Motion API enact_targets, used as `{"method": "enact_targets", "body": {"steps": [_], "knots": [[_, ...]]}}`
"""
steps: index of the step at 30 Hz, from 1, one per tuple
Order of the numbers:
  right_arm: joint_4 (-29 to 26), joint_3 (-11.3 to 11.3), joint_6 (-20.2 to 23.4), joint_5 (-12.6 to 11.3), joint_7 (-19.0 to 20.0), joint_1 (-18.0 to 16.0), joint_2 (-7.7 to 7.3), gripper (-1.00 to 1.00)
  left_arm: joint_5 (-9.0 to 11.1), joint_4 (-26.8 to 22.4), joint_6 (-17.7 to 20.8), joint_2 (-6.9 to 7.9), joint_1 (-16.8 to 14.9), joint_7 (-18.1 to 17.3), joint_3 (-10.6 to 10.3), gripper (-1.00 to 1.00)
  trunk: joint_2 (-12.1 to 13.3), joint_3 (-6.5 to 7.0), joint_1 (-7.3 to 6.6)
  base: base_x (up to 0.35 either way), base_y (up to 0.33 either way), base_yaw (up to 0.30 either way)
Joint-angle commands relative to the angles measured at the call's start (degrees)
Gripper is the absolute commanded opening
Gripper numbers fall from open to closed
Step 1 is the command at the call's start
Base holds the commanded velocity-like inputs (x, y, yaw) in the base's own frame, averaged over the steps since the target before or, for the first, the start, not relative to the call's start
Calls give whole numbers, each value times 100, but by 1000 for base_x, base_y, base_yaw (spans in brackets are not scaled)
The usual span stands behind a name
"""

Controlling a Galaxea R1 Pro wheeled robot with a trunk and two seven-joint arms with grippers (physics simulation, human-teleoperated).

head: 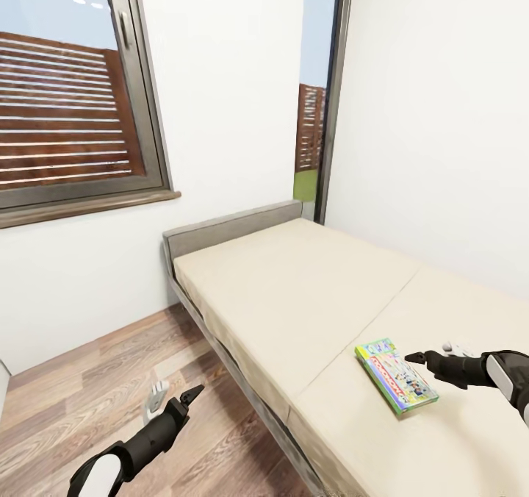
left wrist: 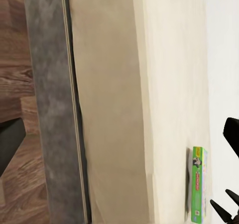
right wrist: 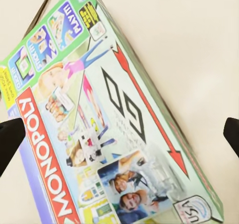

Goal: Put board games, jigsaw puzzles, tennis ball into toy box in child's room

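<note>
**Head view: reaching for the Monopoly box**

My right gripper [head: 433, 354] is open, just beside the Monopoly box [head: 395, 375] lying flat on the bed [head: 294, 291], so I can grab it. My left gripper [head: 174, 396] hangs open, waiting.

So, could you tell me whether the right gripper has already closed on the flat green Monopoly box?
No: the right gripper hovers open beside the Monopoly box.
</note>
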Motion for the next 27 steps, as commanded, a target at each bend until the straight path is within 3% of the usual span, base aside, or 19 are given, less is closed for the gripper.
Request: {"method": "enact_targets", "body": {"steps": [1,4,27], "knots": [[-2,-25,43,-31,-6,-3,1,100,18,0,36,-2,-3,-11,11,100,-44,-24,22,0,0,0],[-2,-25,43,-31,-4,-3,2,100,17,-1,37,-2,-3,-12,11,100,-164,-78,87,0,0,0],[-2,-19,45,-32,7,-3,15,100,17,-1,36,-2,-3,-5,11,100,-164,-78,87,0,0,0]]}}
